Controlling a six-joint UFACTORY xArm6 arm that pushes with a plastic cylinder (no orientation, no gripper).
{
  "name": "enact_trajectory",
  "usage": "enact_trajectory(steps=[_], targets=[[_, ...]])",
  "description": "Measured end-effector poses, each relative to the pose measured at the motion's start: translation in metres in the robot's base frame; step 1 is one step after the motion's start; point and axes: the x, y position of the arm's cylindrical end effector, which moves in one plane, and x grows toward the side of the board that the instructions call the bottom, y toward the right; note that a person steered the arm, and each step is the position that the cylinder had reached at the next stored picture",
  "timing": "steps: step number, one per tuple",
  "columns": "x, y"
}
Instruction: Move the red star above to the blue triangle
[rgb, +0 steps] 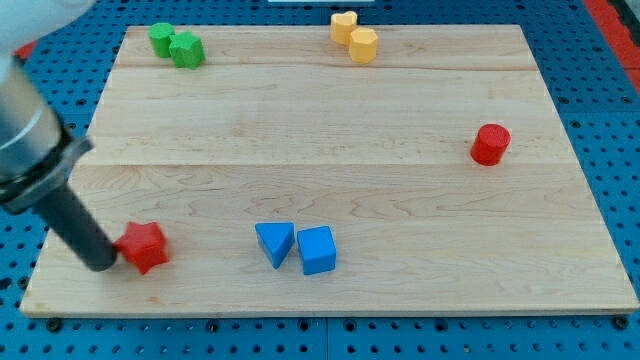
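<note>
My tip (106, 262), a plain rod with no claw to open or hold anything, touches the view's-left side of the red star (144, 246), which lies near the table's (330, 130) bottom-left corner, left of the blue triangle (274, 243).

Red star (143, 246) lies left of blue triangle (275, 243) — blue cube (317, 250) touching its right.

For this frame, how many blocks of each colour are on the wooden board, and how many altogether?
Green: 2, green star-like block and green block, touching.
Yellow: 2, yellow heart-like block and yellow cylinder-like block, touching.
Red: 2, red star, with my tip at its left side, and red cylinder.
Blue: 2, blue triangle and blue cube.
Total: 8
</note>
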Motion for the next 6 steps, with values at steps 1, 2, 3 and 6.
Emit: enact_trajectory(steps=[1, 2, 3, 6], targets=[[0.019, 0.007], [0.014, 0.018], [-0.041, 0.033], [-0.06, 0.08]])
